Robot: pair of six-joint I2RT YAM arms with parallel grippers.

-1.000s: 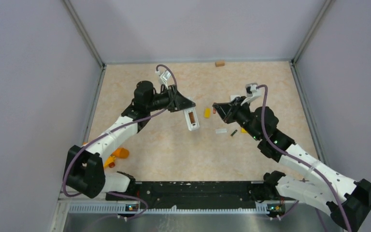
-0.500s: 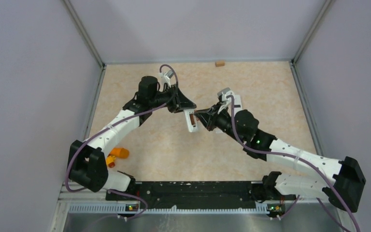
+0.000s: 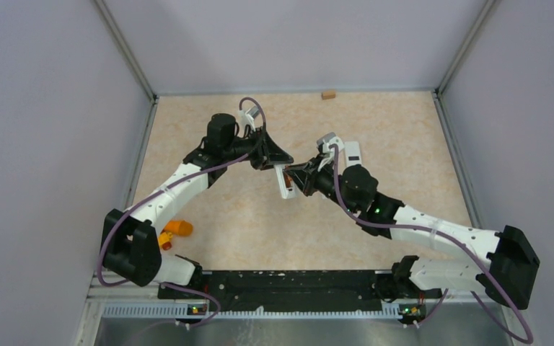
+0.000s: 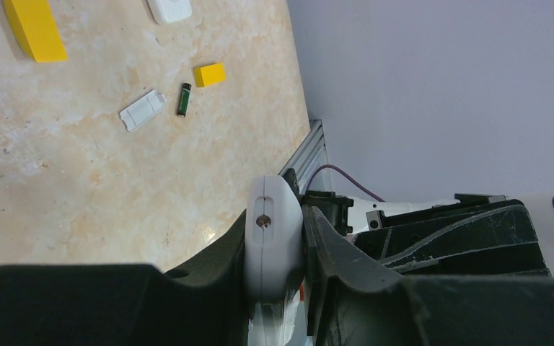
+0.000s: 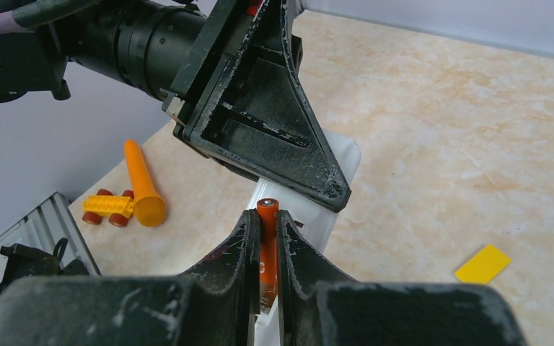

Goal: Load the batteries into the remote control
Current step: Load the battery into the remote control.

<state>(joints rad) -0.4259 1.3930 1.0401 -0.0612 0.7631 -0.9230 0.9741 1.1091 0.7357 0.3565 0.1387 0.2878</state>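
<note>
Left gripper (image 4: 275,225) clamps the remote (image 3: 286,184) above the middle of the surface (image 3: 245,223); right gripper (image 5: 267,216), nearly closed, pinches an orange battery (image 5: 267,252) just beside the remote. A dark battery (image 4: 183,99) lies on the surface

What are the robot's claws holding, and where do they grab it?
Left gripper: the remote control, by its sides near one end. Right gripper: an orange battery, by its sides, tip poking out.
</note>
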